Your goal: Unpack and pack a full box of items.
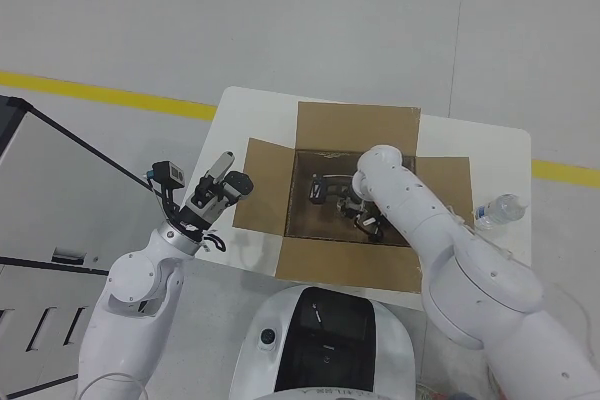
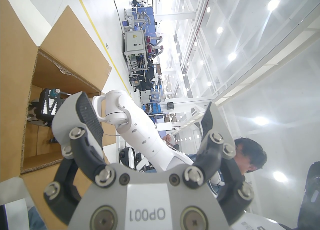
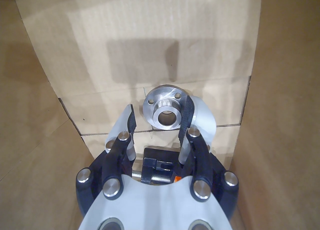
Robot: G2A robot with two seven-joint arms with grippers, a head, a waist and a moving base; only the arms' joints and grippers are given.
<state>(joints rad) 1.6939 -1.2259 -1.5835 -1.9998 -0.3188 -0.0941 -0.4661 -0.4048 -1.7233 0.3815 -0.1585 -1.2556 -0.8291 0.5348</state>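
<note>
An open cardboard box (image 1: 357, 126) stands on the white table (image 1: 250, 105). My right gripper (image 3: 160, 104) is deep inside it, open, just above the box floor. A silver metal flange (image 3: 163, 111) with a round bore lies on the floor between the fingertips, the right pad close beside its hub. A black part with a threaded screw (image 3: 156, 166) lies under the palm. From above, the right gripper (image 1: 348, 203) shows dark among dark items in the box. My left gripper (image 2: 147, 101) is open and empty, raised beside the box's left flap (image 1: 230, 172).
A clear water bottle (image 1: 502, 209) lies on the table right of the box. The box's four flaps are folded outwards. A light grey bench (image 1: 0, 130) stands off the table's left side. The box walls (image 3: 287, 91) stand close around the right gripper.
</note>
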